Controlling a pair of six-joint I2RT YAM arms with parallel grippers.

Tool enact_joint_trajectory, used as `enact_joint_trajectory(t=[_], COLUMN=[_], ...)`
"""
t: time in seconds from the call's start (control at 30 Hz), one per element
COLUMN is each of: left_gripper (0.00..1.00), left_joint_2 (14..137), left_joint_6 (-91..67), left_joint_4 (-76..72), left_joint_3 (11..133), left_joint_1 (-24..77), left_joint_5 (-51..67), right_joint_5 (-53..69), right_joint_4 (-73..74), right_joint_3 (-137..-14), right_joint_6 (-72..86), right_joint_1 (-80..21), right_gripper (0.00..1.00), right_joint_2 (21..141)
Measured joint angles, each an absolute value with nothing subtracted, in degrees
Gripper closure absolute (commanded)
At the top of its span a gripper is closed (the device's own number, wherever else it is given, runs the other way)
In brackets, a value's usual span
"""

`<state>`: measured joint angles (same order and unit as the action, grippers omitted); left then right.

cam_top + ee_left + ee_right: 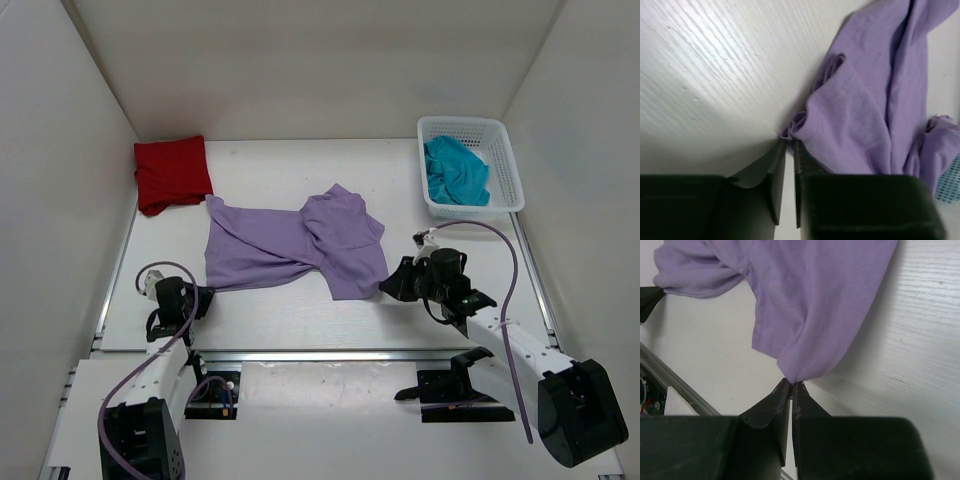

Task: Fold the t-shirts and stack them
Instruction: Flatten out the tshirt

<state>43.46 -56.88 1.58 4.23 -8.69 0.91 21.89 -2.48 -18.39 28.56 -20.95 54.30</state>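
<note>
Lavender shirt (pixel 290 245) between low claws (pixel 789 142) (pixel 791 385)

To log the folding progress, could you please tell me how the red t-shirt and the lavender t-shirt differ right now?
The red t-shirt lies folded compactly at the far-left corner; the lavender t-shirt sprawls rumpled mid-table. No gripper touches the red t-shirt, while the left gripper and right gripper pinch the lavender t-shirt's near corners. Both rest on the table.
</note>
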Motion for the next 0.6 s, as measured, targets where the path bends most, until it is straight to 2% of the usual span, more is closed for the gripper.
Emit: enact_joint_trajectory(t=[0.03, 0.17, 0.27, 0.33, 0.5, 0.57, 0.6], left_gripper=[0.80, 0.56, 0.50, 0.53, 0.80, 0.80, 0.77], left_joint_2=[43.68, 43.35, 42.81, 42.98, 46.13, 47.05, 47.09], left_joint_6=[-56.97, -56.97, -56.97, -56.99, -56.40, -56.38, -56.40], left_joint_4=[1.43, 1.17, 0.36, -0.25, -1.67, -2.11, -2.15], left_joint_3=[4.21, 4.16, 4.14, 4.12, 4.23, 4.34, 4.36], left_joint_1=[-8.93, -8.86, -8.80, -8.91, -9.61, -9.52, -9.39], left_joint_5=[0.97, 1.10, 1.23, 1.37, 2.04, 2.11, 2.09], right_joint_5=[21.91, 21.93, 21.96, 21.96, 21.96, 21.96, 21.96], right_joint_4=[-2.52, -2.79, -2.85, -2.85, -2.66, -2.66, -2.66], right_joint_3=[-18.39, -18.35, -18.22, -18.11, -18.00, -18.00, -18.00], right_joint_6=[28.56, 28.60, 28.60, 28.62, 28.73, 28.73, 28.73], right_joint_1=[-20.84, -20.58, -20.58, -20.60, -20.58, -20.58, -20.56], right_gripper=[0.99, 0.99, 1.00, 1.00, 1.00, 1.00, 1.00], right_joint_2=[54.00, 53.69, 53.67, 53.60, 52.71, 52.60, 52.62])
